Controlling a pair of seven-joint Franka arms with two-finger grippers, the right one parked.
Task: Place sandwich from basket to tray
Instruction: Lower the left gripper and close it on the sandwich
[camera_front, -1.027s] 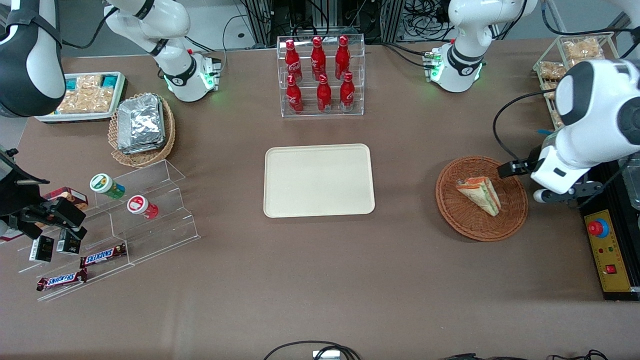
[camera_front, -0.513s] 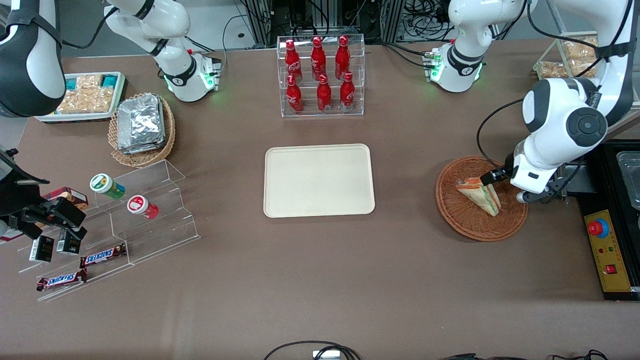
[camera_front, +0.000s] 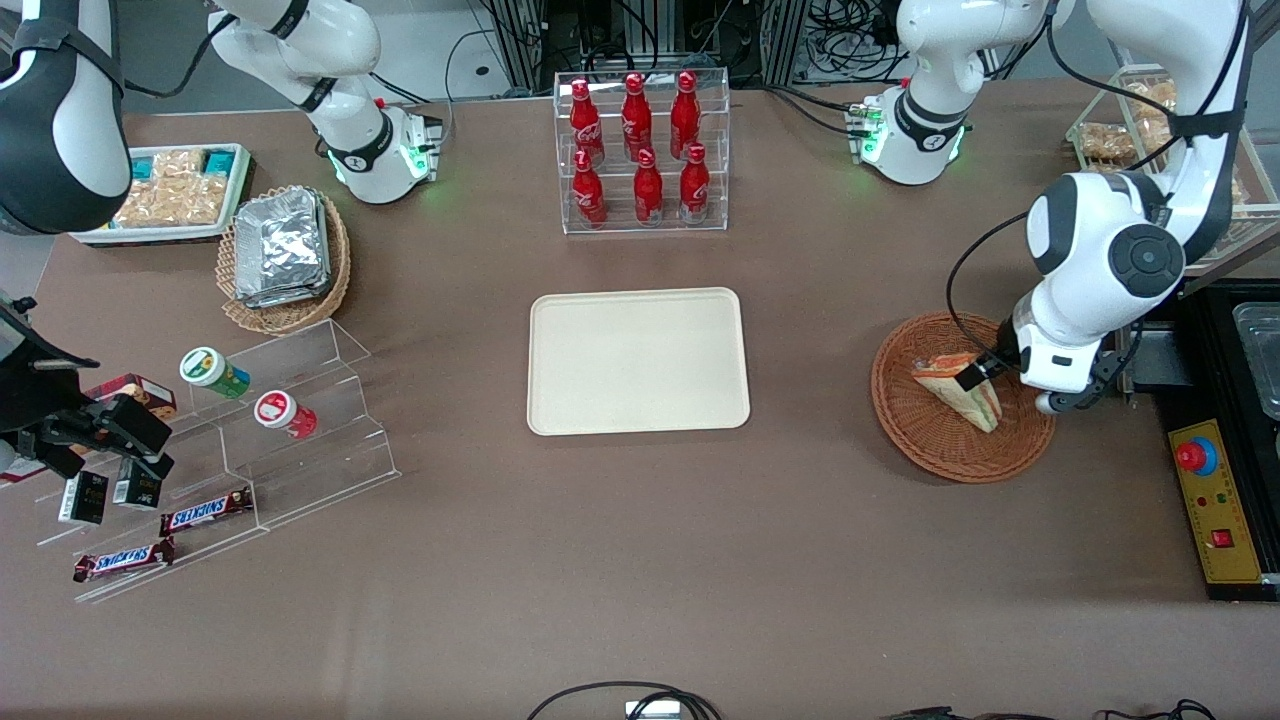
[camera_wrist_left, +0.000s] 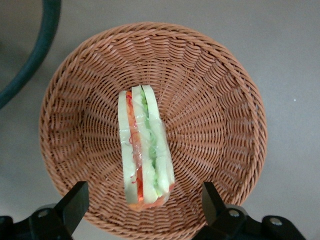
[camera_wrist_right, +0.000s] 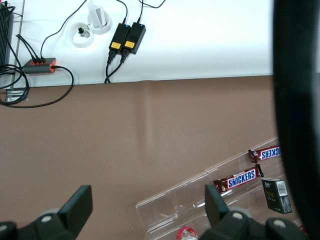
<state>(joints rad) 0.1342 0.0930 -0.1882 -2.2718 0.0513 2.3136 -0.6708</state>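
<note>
Toward the parked arm's end of the table: a white tray of snack packets (camera_front: 170, 195), a tan wicker basket (camera_front: 278, 321) with foil packets (camera_front: 282, 248) stacked in it, and, nearer the front camera, a clear stepped stand (camera_front: 240, 450) carrying two small tubs (camera_front: 213, 372) on their sides, dark little boxes (camera_front: 100, 493) and Snickers bars (camera_front: 205, 511).

At mid-table: a clear rack of red bottles (camera_front: 640, 150) standing upright in two rows. Nearer the front camera than the rack, well apart from it: the tray (camera_front: 638, 361), cream-beige, lying flat.

Toward the working arm's end: the basket (camera_front: 963, 396), round and reddish-brown, well apart from the tray. In it: the sandwich (camera_front: 958, 388), a wrapped wedge lying on the weave, pale bread with green, orange and red layers showing edge-on in the left wrist view (camera_wrist_left: 145, 147).

Directly above the sandwich: the gripper (camera_front: 975, 378), pointing down into the basket. Jaws spread wide, the two fingertips (camera_wrist_left: 75, 202) still well above the sandwich, touching neither the wrap nor, as far as can be seen, the wicker (camera_wrist_left: 210, 110). Nothing held.

At the table's edge next to the basket: a yellow control box with a red button (camera_front: 1197, 456).
</note>
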